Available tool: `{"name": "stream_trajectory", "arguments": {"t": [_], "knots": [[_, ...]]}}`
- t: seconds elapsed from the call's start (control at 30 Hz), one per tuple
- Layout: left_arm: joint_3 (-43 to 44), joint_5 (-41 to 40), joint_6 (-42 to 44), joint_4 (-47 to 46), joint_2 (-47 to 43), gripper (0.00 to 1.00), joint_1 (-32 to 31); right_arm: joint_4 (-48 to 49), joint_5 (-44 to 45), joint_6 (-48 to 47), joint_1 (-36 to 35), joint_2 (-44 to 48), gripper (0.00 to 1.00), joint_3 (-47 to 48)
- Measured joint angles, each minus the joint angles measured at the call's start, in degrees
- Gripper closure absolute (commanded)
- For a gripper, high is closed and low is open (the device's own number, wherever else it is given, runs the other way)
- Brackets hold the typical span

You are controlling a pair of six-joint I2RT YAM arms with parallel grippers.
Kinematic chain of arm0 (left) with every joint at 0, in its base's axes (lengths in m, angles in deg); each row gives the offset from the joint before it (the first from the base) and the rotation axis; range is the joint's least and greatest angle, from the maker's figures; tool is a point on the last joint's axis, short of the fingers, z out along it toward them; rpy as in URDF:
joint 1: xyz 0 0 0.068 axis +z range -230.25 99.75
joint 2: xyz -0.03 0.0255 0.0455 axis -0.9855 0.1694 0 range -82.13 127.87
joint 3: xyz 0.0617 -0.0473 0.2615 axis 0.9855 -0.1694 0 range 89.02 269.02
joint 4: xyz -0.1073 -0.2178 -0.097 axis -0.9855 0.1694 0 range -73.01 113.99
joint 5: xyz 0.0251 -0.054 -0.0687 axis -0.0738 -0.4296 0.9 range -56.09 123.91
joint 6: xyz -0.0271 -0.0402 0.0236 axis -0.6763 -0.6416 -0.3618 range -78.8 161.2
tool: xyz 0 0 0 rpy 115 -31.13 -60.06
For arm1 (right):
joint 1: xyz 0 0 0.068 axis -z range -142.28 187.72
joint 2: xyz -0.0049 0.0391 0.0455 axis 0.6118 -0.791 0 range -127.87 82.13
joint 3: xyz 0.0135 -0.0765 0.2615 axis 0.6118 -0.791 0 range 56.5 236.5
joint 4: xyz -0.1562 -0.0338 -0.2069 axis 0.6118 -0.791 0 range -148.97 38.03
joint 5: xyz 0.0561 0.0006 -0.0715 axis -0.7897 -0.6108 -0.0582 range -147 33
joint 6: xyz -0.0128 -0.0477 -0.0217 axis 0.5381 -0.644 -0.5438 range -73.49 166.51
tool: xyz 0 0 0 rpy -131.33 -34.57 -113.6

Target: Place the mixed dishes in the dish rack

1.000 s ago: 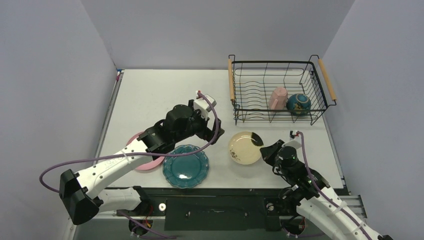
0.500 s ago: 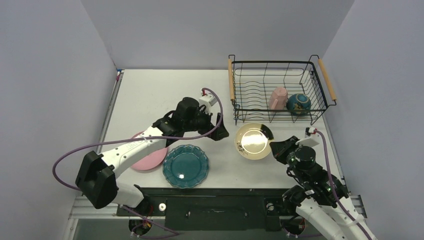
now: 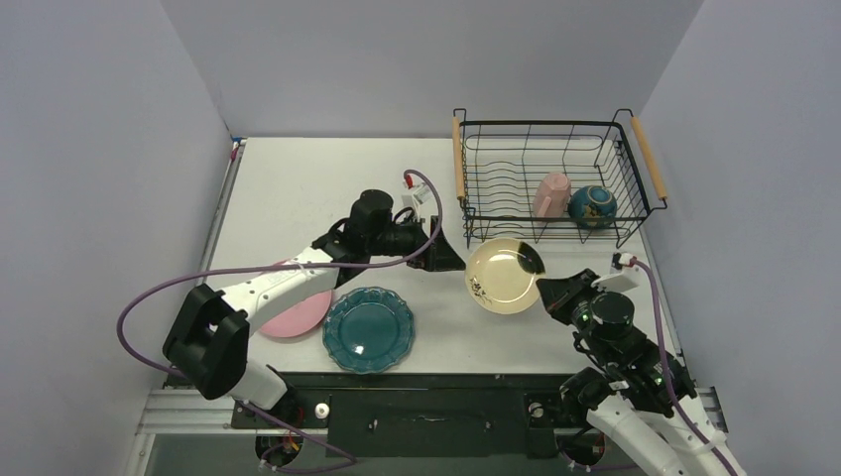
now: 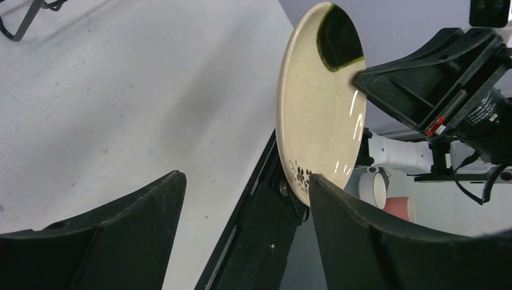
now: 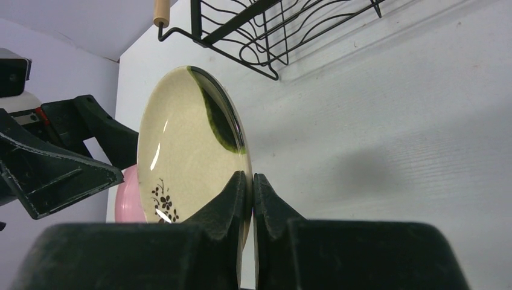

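My right gripper (image 3: 548,291) (image 5: 252,176) is shut on the rim of the cream shallow dish with dark marks (image 3: 504,276) (image 5: 184,154) and holds it tilted up off the table, in front of the dish rack (image 3: 464,188). The dish also shows in the left wrist view (image 4: 320,106). My left gripper (image 3: 446,255) (image 4: 244,181) is open and empty, just left of the dish. The pink cup (image 3: 551,194) and dark-teal bowl (image 3: 592,206) sit in the rack. The teal scalloped plate (image 3: 368,329) and pink round plate (image 3: 298,315) lie on the table at front left.
The rack's wooden handles (image 3: 649,157) run along its left and right sides, and its near corner shows in the right wrist view (image 5: 241,30). Grey walls close in the table (image 3: 298,188) on three sides. A purple cable (image 3: 159,297) loops off the left arm.
My right gripper has lifted the cream dish off the table and tilted it upright, moving it toward the rack. My left arm has swung right, its open gripper now beside the dish.
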Motion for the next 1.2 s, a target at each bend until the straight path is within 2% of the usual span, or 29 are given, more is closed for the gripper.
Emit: {"name": "stream_trajectory", "arguments": {"t": [0.17, 0.53, 0.8, 0.9, 1.0, 1.07, 1.17, 1.2], "knots": [[-0.50, 2.99, -3.26, -3.82, 0.98, 0.33, 0.33, 1.29, -1.11, 0.00, 0.00, -0.02, 1.00, -0.02], [-1.81, 7.30, -8.52, -10.29, 2.47, 0.53, 0.28, 9.94, -9.03, -0.59, 0.00, -2.64, 1.00, -2.60], [-1.81, 8.35, -8.55, -10.29, 4.00, 0.77, 0.02, 12.66, -10.78, -1.29, -1.05, -4.96, 1.00, -3.21], [-1.81, 8.72, -8.44, -9.84, 4.22, 0.98, -0.02, 13.05, -10.62, -1.64, -1.86, -5.51, 1.00, -3.21], [-1.62, 9.31, -8.17, -9.38, 3.98, 1.00, 0.31, 12.15, -9.53, -3.21, -3.04, -6.82, 1.00, -3.21], [-1.60, 8.74, -7.19, -7.85, 3.45, 1.00, 0.37, 12.02, -9.14, -4.28, -3.72, -7.61, 0.95, -3.19], [-1.42, 6.69, -3.85, -4.42, 1.64, 1.00, 0.02, 9.86, -9.05, -6.19, -4.39, -9.57, 0.79, -1.62], [-1.33, 5.60, -2.43, -3.37, 0.96, 1.00, -0.09, 8.63, -8.85, -7.04, -4.63, -10.47, 0.77, -0.39]]}}
